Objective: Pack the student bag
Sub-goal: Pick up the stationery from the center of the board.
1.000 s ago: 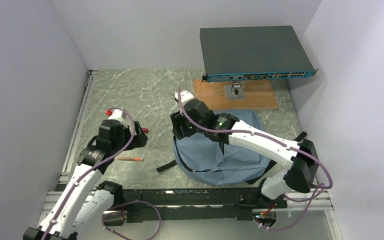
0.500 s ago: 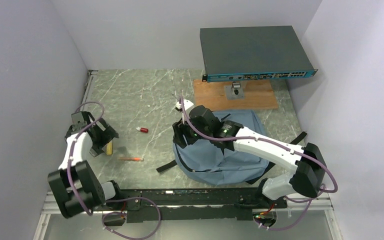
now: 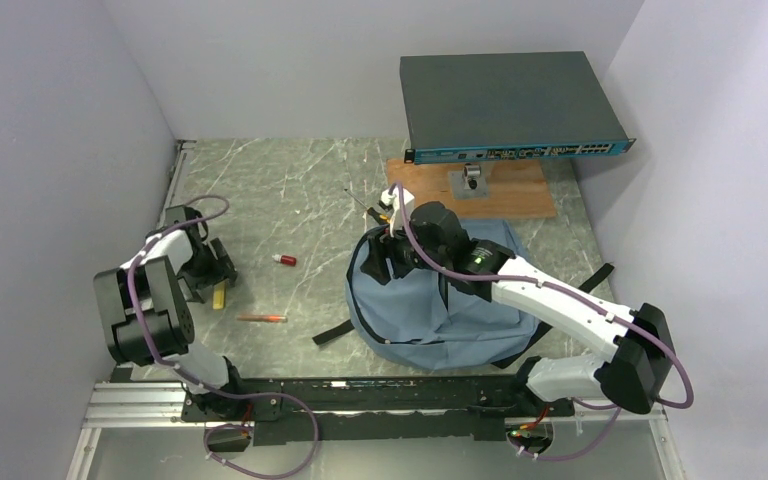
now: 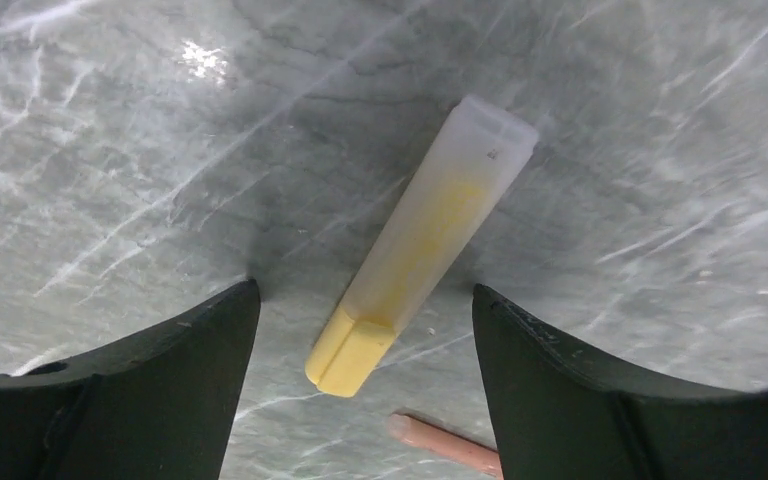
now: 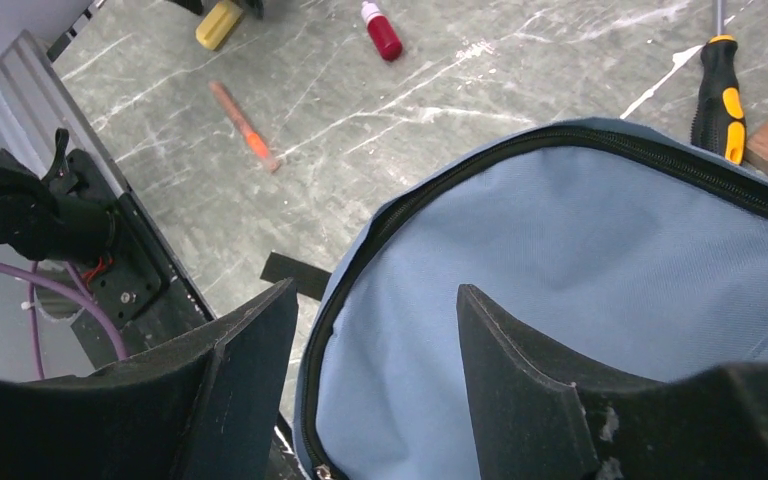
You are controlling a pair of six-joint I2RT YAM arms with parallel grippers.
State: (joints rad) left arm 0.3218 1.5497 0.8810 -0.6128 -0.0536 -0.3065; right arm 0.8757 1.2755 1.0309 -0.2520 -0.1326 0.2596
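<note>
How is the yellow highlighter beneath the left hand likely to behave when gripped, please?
The yellow highlighter looks like stiff plastic, so it should keep its shape when squeezed by the open left hand. Its cap end looks squared, so it probably will not roll. The smooth casing may slip or pivot if gripped off-centre.

Robotics lab test cell: plain white panel walls [image 3: 60, 150] box in a marble-pattern table [image 3: 290, 190] on 3 sides. An aluminium extrusion rail [image 3: 140, 405] runs along the near edge, by the bases of the left arm [image 3: 145, 310] & right arm [image 3: 560, 300], w/ purple cables [image 5: 20, 275] looped around. At the back, a rack-type network switch [image 3: 505, 100] sits raised on a small stand over a wooden board [image 3: 520, 195].
</note>
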